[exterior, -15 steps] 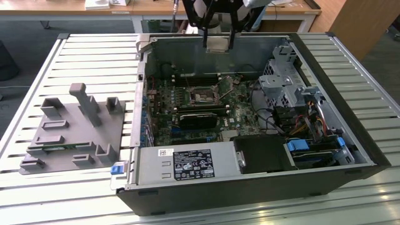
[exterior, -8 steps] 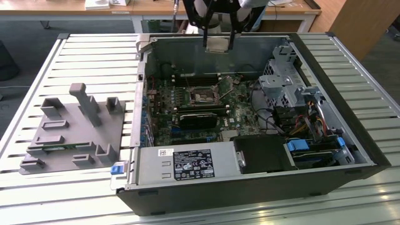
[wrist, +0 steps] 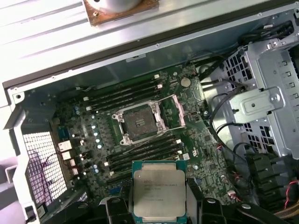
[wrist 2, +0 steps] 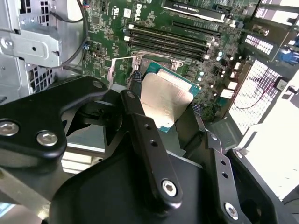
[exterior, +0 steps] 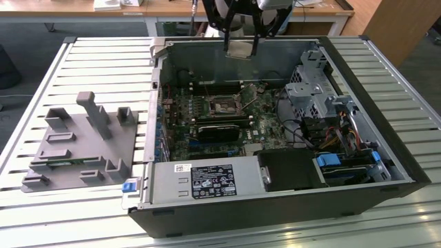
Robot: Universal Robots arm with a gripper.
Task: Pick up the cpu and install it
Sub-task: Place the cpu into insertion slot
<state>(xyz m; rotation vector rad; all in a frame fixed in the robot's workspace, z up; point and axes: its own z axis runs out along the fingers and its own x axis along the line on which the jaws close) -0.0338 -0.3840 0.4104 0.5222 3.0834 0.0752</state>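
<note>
1. Holding the cpu (exterior: 241, 49) by two of its edges, the pincer (exterior: 241, 52) hangs in the air over the open computer case (exterior: 276, 217).
2. The pincer's two black fingers (wrist 2: 140, 121) are pulled in narrow on the chip, one on each side. Its shiny metal top shows in both wrist views.
3. Below the pincer lies the green motherboard (wrist: 187, 140). On it sits the square cpu socket (wrist: 140, 122) with its metal frame. The cpu is up in the air, apart from the socket.
4. Long black memory slots (wrist: 145, 151) lie on both sides of the socket.
5. Well off to one side of the pincer, outside the case, a grey holder block (exterior: 76, 150) sits on the slatted worktop (exterior: 103, 57).
</note>
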